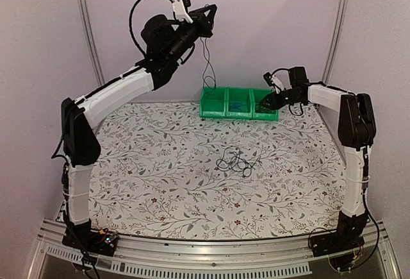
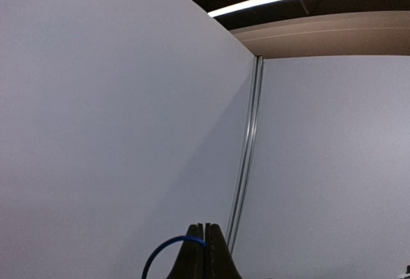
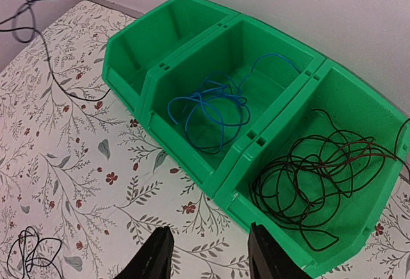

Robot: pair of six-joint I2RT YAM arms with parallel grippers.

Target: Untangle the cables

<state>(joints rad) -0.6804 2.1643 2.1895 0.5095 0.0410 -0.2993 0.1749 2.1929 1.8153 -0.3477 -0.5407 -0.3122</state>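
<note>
A small loose tangle of thin black cables (image 1: 234, 161) lies on the floral table and shows at the lower left of the right wrist view (image 3: 32, 253). My left gripper (image 1: 210, 17) is raised high near the back wall, shut on a thin cable. A blue loop (image 2: 163, 253) sticks out beside its closed fingertips (image 2: 205, 228). A dark strand (image 1: 208, 67) hangs from it down towards the left green bin (image 1: 214, 102) and shows in the right wrist view (image 3: 29, 16). My right gripper (image 1: 261, 107) (image 3: 211, 253) is open and empty, just in front of the bins.
Three joined green bins (image 3: 224, 183) stand at the back. The middle bin holds a blue cable (image 3: 211, 109), the right one a dark cable (image 3: 320, 176), and the left bin (image 3: 147, 42) is bare. White walls enclose the back and sides.
</note>
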